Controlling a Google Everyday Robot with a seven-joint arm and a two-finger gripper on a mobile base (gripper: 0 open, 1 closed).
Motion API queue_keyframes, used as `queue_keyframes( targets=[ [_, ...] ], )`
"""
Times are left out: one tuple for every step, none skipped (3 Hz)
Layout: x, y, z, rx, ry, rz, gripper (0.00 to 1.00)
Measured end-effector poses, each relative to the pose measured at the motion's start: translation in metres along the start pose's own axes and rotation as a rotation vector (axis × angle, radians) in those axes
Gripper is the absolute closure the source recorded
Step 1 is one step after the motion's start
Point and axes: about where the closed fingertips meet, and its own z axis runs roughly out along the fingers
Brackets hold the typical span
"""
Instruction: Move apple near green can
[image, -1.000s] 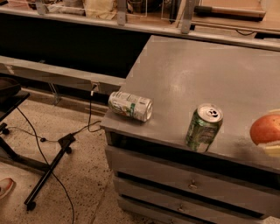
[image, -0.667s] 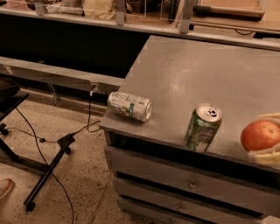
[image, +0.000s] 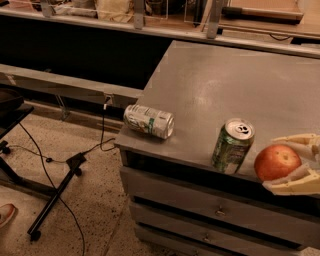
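The apple (image: 277, 162) is round and orange-red and sits at the front right edge of the grey cabinet top (image: 225, 90). My gripper (image: 295, 162) comes in from the right, its two pale fingers (image: 295, 181) on either side of the apple, closed around it. The green can (image: 232, 145) stands upright with a silver top, just left of the apple, a small gap between them.
A mostly white can (image: 148, 121) with green marks lies on its side at the cabinet's front left corner. Drawers (image: 215, 212) run below the top. A stand and cables (image: 55, 185) lie on the floor at left. A shelf (image: 150, 20) runs behind.
The apple and my gripper have moved left, from the right frame edge to close beside the green can. The two cans have not moved.
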Motion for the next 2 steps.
queue_keyframes(
  targets=[
    [0.001, -0.002, 0.015, -0.015, 0.028, 0.028, 1.0],
    [0.004, -0.009, 0.027, -0.017, 0.036, 0.068, 1.0]
  ],
)
